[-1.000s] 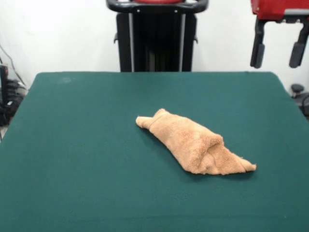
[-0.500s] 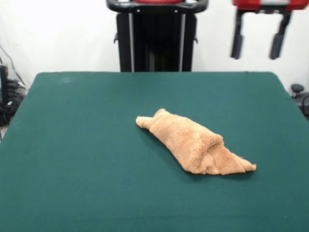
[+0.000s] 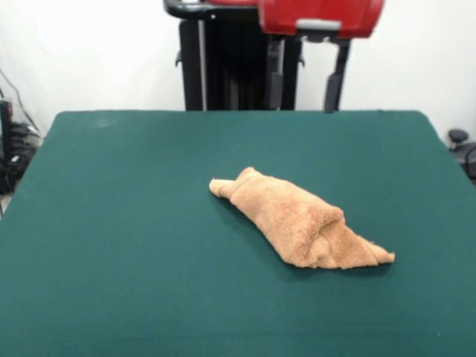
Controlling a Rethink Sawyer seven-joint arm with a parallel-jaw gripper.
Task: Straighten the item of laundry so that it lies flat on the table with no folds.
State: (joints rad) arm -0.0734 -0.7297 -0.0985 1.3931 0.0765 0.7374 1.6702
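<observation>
Bright, even indoor light, seemingly from above and in front. White back wall is close to blown out, no detail. Desk evenly lit, matte, no glare. Towel casts only a thin soft shadow along its near edge and at its right tip. Mild glossy highlight on the red arm housing. Focus slightly soft throughout; terry texture barely resolved. No obvious edge distortion.

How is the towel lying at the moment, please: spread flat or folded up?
Folded up. The towel lies bunched into a long roll on the table, layers wrapped over one another.
</observation>
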